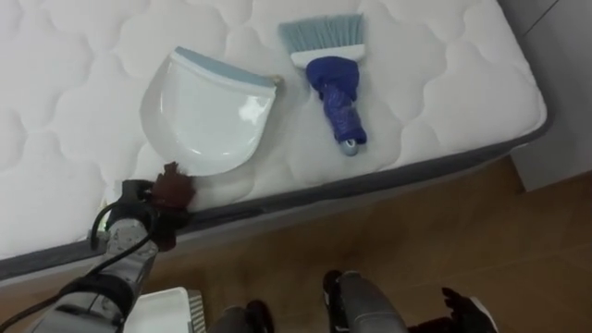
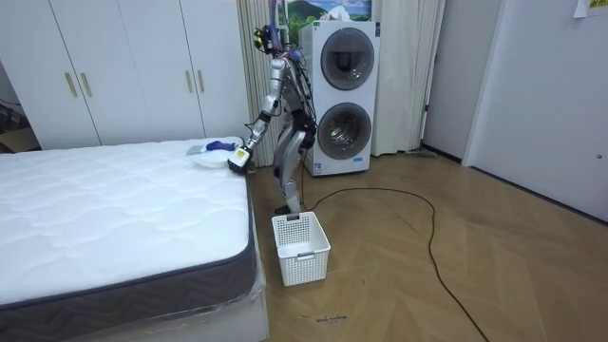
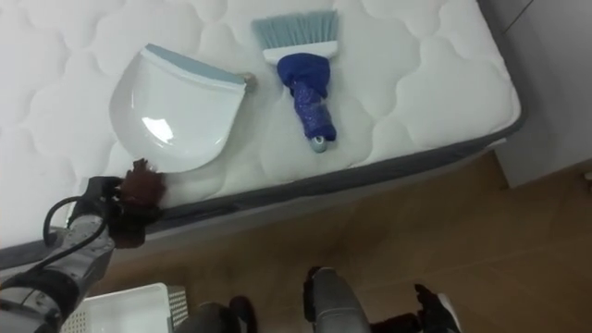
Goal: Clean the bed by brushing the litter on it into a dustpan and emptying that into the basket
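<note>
Grasp step: left hand [image 1: 171, 190] at near end of white plastic dustpan with blue lip [image 1: 208, 116] on white quilted mattress [image 1: 444, 83], grip undeterminable; blue-handled brush [image 1: 335, 79] just right; close firmly before lifting level; right hand [image 1: 462, 310] low.

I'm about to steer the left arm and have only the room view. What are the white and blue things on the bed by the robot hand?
Observer: A white dustpan and a brush, lying side by side on the mattress.
Operator: Which one is nearer the hand?
Observer: The dustpan. The left robot hand is at its narrow end, by the mattress edge. The brush lies just behind the dustpan in the room view.
Operator: Which way does the brush point?
Observer: Its pale bristles point away from the robot and its blue handle points toward the mattress edge.
</note>
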Controlling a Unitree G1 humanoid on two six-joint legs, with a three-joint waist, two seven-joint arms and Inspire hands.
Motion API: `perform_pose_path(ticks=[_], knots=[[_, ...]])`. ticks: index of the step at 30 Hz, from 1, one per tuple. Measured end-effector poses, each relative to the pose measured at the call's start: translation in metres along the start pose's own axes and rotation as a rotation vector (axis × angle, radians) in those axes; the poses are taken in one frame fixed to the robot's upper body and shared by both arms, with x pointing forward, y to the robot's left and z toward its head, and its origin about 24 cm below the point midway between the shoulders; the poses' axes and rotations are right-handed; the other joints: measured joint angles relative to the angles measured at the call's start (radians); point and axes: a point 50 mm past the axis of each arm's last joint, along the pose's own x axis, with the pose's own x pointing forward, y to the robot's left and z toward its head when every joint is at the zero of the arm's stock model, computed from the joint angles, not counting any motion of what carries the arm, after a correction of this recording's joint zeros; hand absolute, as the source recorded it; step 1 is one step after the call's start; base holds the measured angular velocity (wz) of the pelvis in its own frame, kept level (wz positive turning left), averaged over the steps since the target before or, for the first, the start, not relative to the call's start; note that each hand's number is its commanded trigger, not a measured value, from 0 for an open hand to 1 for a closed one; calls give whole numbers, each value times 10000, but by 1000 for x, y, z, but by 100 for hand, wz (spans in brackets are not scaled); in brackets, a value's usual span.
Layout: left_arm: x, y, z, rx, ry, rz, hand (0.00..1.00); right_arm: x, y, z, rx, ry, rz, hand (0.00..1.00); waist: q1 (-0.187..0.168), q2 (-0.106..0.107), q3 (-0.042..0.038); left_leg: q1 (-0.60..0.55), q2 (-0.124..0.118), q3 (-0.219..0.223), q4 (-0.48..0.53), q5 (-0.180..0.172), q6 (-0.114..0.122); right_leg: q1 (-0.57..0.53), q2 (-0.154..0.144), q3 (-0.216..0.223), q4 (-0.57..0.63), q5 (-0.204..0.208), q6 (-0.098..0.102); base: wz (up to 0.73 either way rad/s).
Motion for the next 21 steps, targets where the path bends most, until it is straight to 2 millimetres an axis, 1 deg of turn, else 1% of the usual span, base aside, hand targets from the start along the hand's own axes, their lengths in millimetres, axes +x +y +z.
perform_pose_path(ticks=[4,6,8,10,12,15,21], knots=[[4,17,-1,670,-255,940,100,0,0,0,231,-45,25,0,49,22,-14,2,20,-45,16,0,0,65,24,-80,-59,1,-1,4],[5,24,0,1267,-534,1376,100,0,-2,-2,466,59,17,0,114,50,-26,2,25,-65,13,0,0,84,22,-103,-89,9,-2,2],[6,31,1,2007,-885,1794,100,0,-5,-5,728,211,-71,0,210,83,-35,99,-26,-87,-51,8,9,162,-37,-123,-97,7,5,5],[6,34,1,2402,-1087,2087,100,0,-9,-4,977,161,-178,0,247,84,-36,178,-62,-58,-116,29,28,181,-66,-63,-51,-16,40,2],[5,39,-2,2907,-1336,2410,100,1,-12,1,1687,-81,-299,0,262,87,-37,199,-54,-15,-118,28,29,181,-86,-48,-32,-29,48,0],[4,41,-6,3583,-1558,2575,100,1,-17,4,2387,-140,-510,0,251,92,-40,202,-57,-2,-119,30,32,180,-173,-83,-29,-33,44,0],[2,39,-10,3978,-1710,2528,100,2,-21,4,2703,-193,-791,0,272,96,-44,203,-72,-1,-124,42,53,187,-191,-157,-27,-31,47,0]])
